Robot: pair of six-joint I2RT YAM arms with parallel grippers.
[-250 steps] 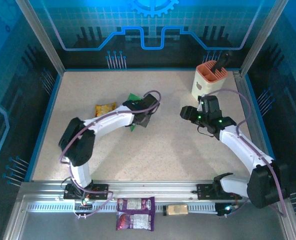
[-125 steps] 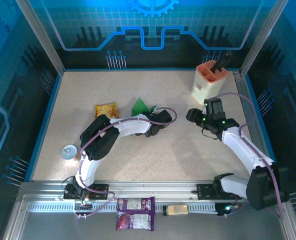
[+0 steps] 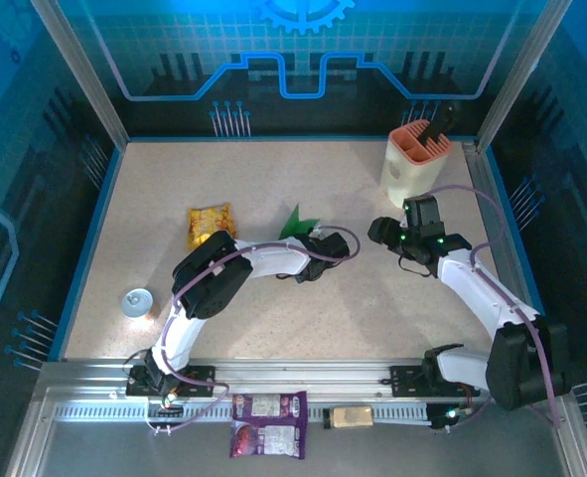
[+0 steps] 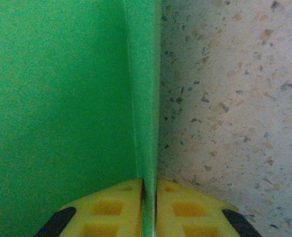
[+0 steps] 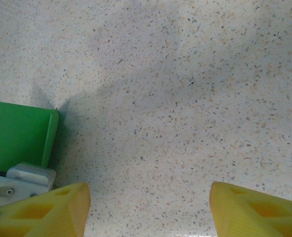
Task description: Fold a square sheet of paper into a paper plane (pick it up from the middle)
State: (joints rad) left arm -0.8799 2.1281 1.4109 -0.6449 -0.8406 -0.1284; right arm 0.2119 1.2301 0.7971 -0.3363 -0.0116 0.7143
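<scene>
The square sheet of paper [image 3: 298,221] is green and folded, standing up on the table just left of centre. My left gripper [image 3: 306,238] reaches it from the near side. In the left wrist view its yellow fingers [image 4: 111,207] are shut on a creased edge of the green paper [image 4: 62,98], and a flap spreads out to the left. My right gripper [image 3: 377,231] hangs open over bare table to the right of the paper. In the right wrist view the right gripper [image 5: 148,207] has nothing between its fingers, and the green paper [image 5: 17,133] sits at the left edge.
A yellow snack packet [image 3: 210,223] lies left of the paper. A cream and orange holder [image 3: 412,164] stands at the back right. A small grey disc [image 3: 135,301] lies near the left edge. A purple packet [image 3: 269,409] and a tan item [image 3: 351,415] rest on the front rail.
My left arm has swung to the right and carried the green paper with it towards the centre. The right gripper has drawn back slightly to the right.
</scene>
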